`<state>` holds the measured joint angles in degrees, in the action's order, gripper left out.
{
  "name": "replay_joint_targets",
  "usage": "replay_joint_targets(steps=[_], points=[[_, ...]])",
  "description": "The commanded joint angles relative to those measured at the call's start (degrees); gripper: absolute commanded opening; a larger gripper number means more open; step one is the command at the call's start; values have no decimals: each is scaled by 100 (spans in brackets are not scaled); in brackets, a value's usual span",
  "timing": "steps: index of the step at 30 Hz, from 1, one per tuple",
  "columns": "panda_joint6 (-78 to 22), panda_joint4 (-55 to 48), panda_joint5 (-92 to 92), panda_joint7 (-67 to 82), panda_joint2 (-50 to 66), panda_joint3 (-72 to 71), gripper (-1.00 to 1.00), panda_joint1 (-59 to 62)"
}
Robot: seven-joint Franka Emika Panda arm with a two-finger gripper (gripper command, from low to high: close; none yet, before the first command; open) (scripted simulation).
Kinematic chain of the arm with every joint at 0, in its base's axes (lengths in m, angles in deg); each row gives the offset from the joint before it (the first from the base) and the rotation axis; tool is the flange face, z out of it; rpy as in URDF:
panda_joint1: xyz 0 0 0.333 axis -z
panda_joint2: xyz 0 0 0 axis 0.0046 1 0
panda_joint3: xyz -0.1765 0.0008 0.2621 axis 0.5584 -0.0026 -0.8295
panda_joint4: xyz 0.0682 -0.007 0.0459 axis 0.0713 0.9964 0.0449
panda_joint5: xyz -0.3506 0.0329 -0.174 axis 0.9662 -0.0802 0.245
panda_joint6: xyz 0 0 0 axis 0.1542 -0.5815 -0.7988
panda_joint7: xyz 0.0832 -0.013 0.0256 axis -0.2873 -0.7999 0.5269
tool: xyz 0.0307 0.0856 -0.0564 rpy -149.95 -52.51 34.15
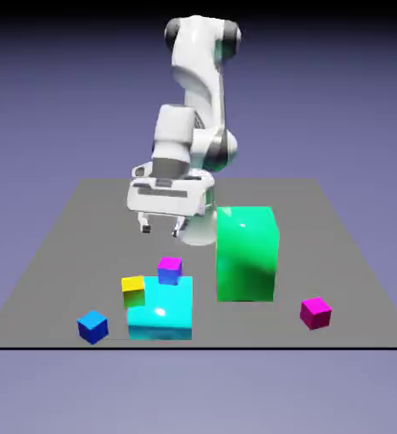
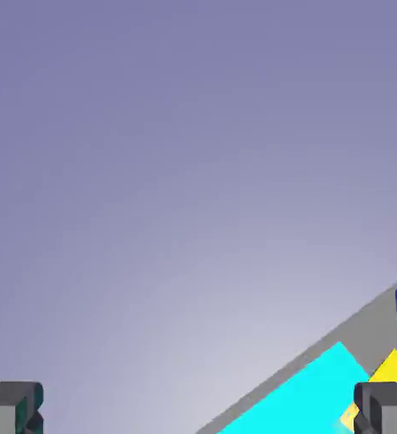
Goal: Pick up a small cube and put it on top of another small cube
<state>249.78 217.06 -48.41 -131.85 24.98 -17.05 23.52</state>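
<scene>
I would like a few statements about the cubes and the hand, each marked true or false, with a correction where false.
1. The hand holds the small blue cube. False: the hand is open and empty above the table; the blue cube lies on the table.
2. The yellow cube is beside the cyan block. True.
3. The blue cube is stacked on the cube with the magenta top. False: they are apart, with the cyan block between them.
4. The green block is taller than the cyan block. True.
5. An all-magenta cube lies to the exterior view's right of the green block. True.
</scene>
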Motion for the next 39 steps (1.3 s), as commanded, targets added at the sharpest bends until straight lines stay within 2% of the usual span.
replay_joint_targets(steps=[1,26,28,33,34,39], points=[[-58,-88,27,-250,146,-77,0,152],[-1506,-2290,707,-6479,3801,-1995,0,3929],[-1536,-2337,721,-6610,3879,-2036,0,4008],[-859,-2597,1183,-6904,4781,-1407,0,3411],[-859,-2597,1183,-6904,4781,-1407,-100,3410],[-1482,-2358,758,-6634,3951,-1986,-100,3960]])
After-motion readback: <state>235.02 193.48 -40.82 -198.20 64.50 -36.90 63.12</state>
